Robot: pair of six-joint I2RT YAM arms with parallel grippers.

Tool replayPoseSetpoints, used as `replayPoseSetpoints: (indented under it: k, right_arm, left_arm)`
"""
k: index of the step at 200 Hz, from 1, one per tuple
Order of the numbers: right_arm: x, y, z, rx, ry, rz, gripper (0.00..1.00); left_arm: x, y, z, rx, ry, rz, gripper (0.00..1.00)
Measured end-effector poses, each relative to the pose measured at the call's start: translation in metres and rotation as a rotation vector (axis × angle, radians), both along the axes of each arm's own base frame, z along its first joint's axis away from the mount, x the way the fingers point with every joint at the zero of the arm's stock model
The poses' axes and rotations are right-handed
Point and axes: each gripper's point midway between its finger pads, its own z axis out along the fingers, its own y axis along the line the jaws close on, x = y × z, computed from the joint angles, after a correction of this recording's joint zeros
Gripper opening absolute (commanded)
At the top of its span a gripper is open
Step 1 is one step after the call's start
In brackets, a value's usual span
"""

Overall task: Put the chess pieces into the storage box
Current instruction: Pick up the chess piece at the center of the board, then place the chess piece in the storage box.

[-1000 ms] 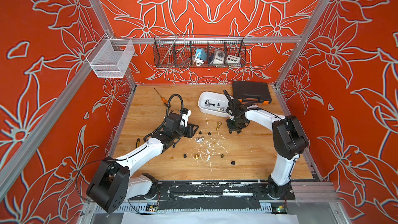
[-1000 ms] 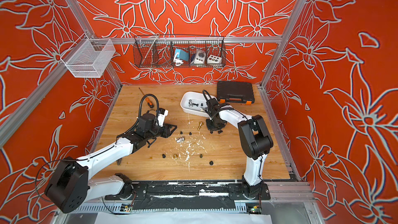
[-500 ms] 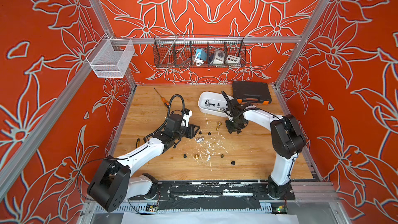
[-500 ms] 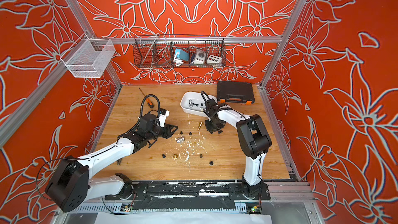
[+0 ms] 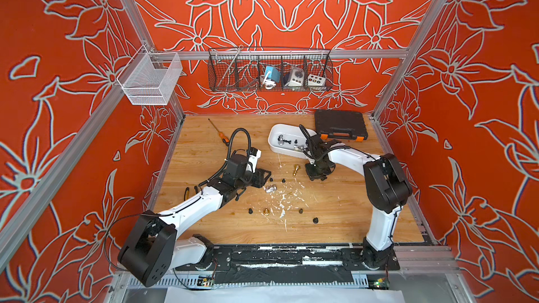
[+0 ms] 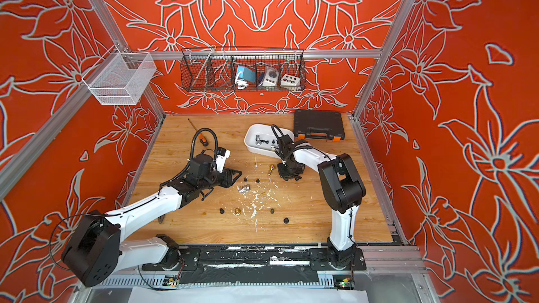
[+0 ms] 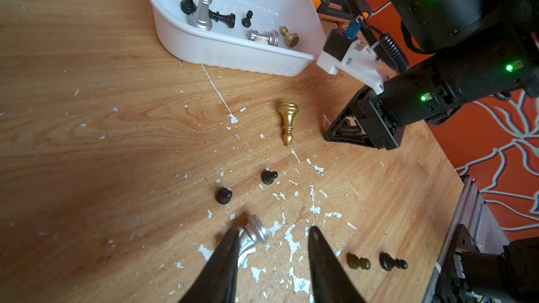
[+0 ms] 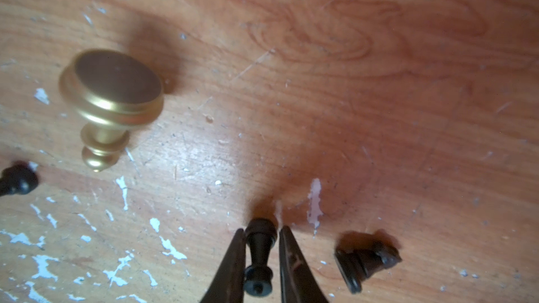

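The white storage box (image 5: 279,151) (image 7: 233,53) stands at the back and holds an upright silver piece (image 7: 204,4) and several smaller chess pieces. My right gripper (image 5: 316,174) (image 8: 262,228) points down just in front of the box, closing on a small black piece (image 8: 259,246) lying on the wood. Beside it lie another black piece (image 8: 364,260) and a gold piece (image 5: 296,169) (image 8: 110,103). My left gripper (image 5: 264,177) (image 7: 272,233) is open and above the table, with a fallen silver piece (image 7: 253,234) below it. Black pawns (image 7: 224,195) (image 7: 269,176) lie ahead of it.
More pawns (image 5: 250,211) (image 5: 315,220) and a gold piece (image 5: 266,211) lie toward the front among white paint flecks. A black toolcase (image 5: 339,125) sits to the right of the box, a screwdriver (image 5: 218,132) at the back left. Wire baskets (image 5: 269,72) (image 5: 148,80) hang on the walls.
The right gripper's jaws have narrowed onto the black piece, and its arm has shifted slightly. The left arm has not moved.
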Motion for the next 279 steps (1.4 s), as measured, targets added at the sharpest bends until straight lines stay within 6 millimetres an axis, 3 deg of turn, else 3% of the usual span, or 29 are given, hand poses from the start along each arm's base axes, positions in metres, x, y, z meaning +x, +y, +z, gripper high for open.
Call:
replayPoseSetpoints:
  k: [94, 184, 219, 279]
  right_arm:
    - [0.000, 0.000, 0.001, -0.002, 0.004, 0.001, 0.16]
    - [0.016, 0.009, 0.022, 0.024, -0.042, 0.002, 0.16]
    - [0.033, 0.018, 0.046, 0.049, -0.094, 0.005, 0.16]
    - [0.086, 0.042, 0.120, 0.129, -0.269, 0.021, 0.16]
  left_arm:
    - [0.000, 0.000, -0.002, 0.002, 0.004, -0.001, 0.40]
    - [-0.001, -0.002, -0.004, 0.006, 0.011, -0.006, 0.40]
    - [-0.001, -0.002, -0.005, 0.007, 0.012, -0.006, 0.40]
    - [-0.001, 0.001, -0.003, 0.017, 0.001, 0.002, 0.40]
